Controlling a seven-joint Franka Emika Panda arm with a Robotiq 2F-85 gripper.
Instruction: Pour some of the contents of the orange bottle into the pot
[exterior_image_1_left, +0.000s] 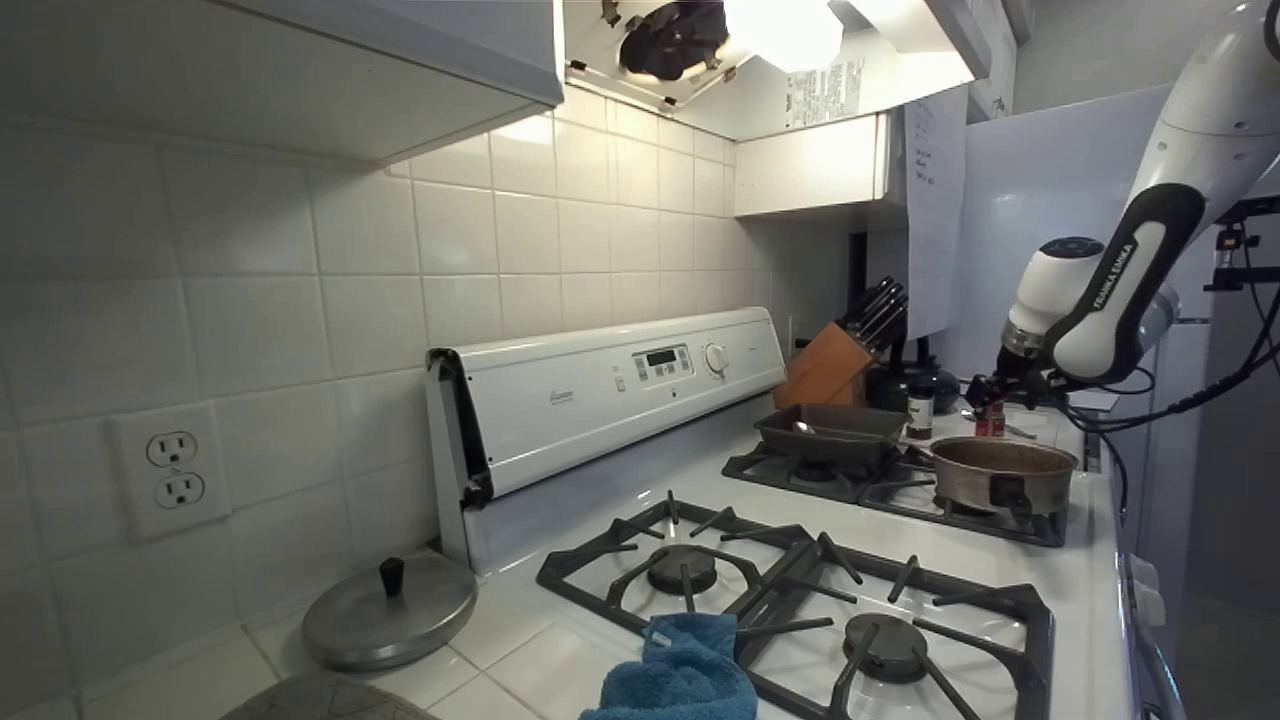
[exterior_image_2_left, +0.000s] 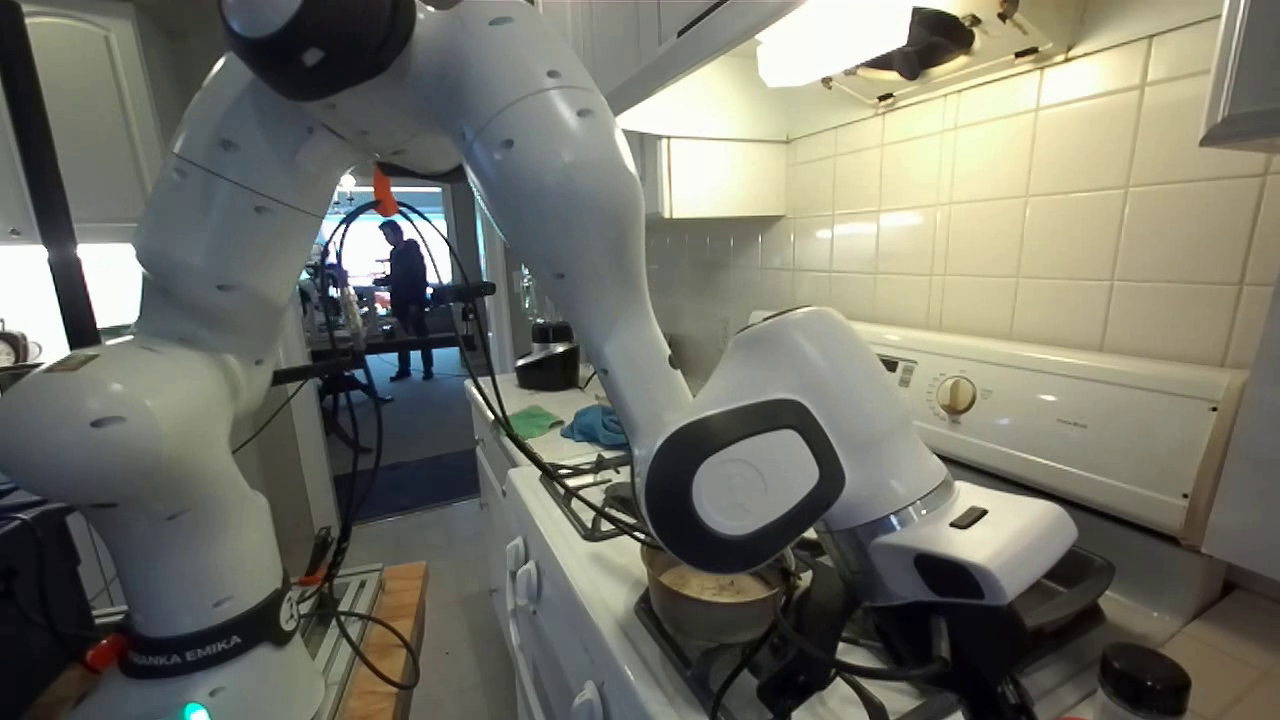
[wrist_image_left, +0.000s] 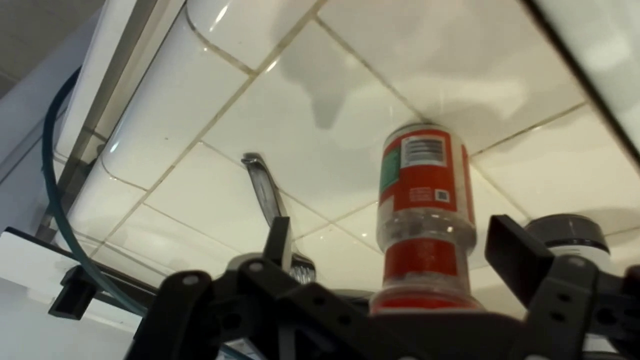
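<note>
The orange bottle (wrist_image_left: 424, 172), slim with an orange-red label, stands upright on the white tiled counter. It also shows, small, below the gripper in an exterior view (exterior_image_1_left: 990, 420). My gripper (wrist_image_left: 392, 245) is open, with one finger on each side of the bottle's upper part and a visible gap on both sides. The bottle's top is hidden behind the gripper's body in the wrist view. In an exterior view the gripper (exterior_image_1_left: 988, 388) is over the counter beyond the pot. The steel-grey pot (exterior_image_1_left: 965, 482) sits on a burner, and it also shows partly behind the arm (exterior_image_2_left: 712, 612).
A dark pan (exterior_image_1_left: 835, 440) is on the burner beside the pot. A dark-capped jar (wrist_image_left: 567, 235) stands close to the right finger. A metal fork (wrist_image_left: 265, 187) lies left of the bottle. A knife block (exterior_image_1_left: 825, 370) stands behind the pan. A grey lid (exterior_image_1_left: 390, 615) lies farther off.
</note>
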